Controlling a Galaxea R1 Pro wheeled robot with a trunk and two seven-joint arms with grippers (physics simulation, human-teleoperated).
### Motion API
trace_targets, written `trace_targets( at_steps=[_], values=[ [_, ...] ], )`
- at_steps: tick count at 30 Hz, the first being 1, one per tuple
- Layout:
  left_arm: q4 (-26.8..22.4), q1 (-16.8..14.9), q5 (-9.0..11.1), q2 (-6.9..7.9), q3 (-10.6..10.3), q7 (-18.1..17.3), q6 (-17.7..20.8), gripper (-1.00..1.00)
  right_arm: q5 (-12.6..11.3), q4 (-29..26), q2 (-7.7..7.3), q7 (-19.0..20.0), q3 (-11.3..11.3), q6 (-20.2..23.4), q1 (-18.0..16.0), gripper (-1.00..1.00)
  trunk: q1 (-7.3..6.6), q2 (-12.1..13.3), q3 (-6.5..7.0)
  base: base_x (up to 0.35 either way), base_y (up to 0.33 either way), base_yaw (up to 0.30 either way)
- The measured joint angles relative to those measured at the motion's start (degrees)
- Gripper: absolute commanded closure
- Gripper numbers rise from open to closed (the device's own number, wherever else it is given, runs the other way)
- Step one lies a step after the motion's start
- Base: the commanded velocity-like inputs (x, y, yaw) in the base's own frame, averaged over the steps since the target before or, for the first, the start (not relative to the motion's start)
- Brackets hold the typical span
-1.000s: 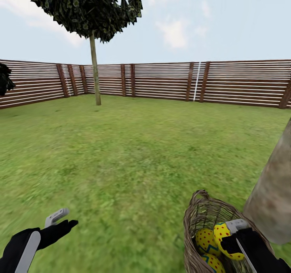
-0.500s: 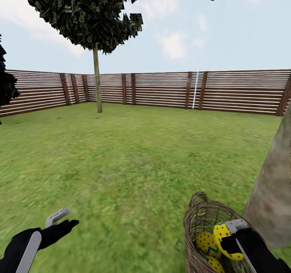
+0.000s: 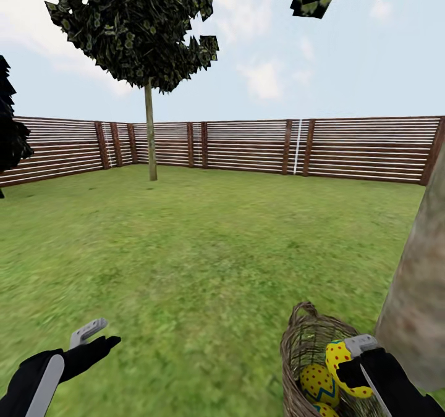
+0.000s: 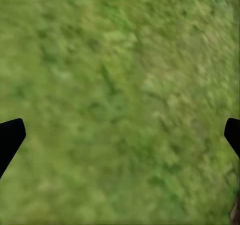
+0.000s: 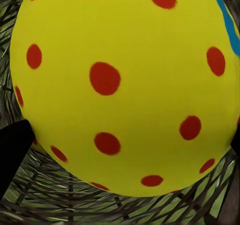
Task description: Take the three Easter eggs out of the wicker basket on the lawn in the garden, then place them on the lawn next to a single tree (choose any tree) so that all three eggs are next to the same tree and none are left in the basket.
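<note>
Head view: the basket [image 3: 309,355] sits on the lawn [image 3: 204,250] at five o'clock, just beside the thick trunk of the tree [image 3: 417,299] at four o'clock. The right gripper [image 3: 353,362] has its fingers closed around one egg [image 3: 341,360] just above the basket; a second egg [image 3: 318,383] lies inside, with part of a third below it. The left gripper [image 3: 93,336] hangs at seven o'clock, fingers spread, holding nothing.

Left wrist view: grass, with dark fingertips [image 4: 11,137] wide apart at the edges.

Right wrist view: the dotted egg between the fingers, wicker behind.

A good lift goes straight up clear of the rim, then sets the egg down gently at the trunk's foot, so it does not roll.
</note>
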Motion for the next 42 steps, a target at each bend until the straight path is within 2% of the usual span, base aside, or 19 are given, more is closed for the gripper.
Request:
trace_targets(
  at_steps=[16,24,29,37,42],
  values=[
    [0.0,0.0,0.0,0.0,0.0,0.0,0.0,-1.0,0.0,0.0,0.07,0.0,0.1,0.0,0.0,1.0,-3.52,6.4,2.87,0.0,0.0,0.0],
    [0.0,0.0,0.0,-0.01,0.0,0.0,0.0,-1.0,0.0,0.0,0.08,0.0,0.2,0.0,0.0,1.0,-5.27,9.6,4.41,0.0,0.0,-0.22],
    [0.0,0.0,0.0,-0.03,0.0,0.0,0.0,-1.0,0.0,0.1,0.11,0.0,0.3,0.1,0.0,1.0,-6.37,11.6,5.32,0.0,0.0,-0.029],
    [0.7,0.0,0.0,-0.07,0.0,0.0,-0.1,-1.0,0.1,0.1,0.87,0.0,0.3,0.1,0.0,1.0,-8.13,14.8,6.77,0.0,0.0,-0.017],
    [0.7,0.0,-0.1,-1.24,-0.1,0.0,-0.1,-1.0,0.1,0.1,0.97,0.0,0.3,0.1,0.0,1.0,-9.21,16.8,7.71,-0.082,0.054,-0.016]
  ],
)
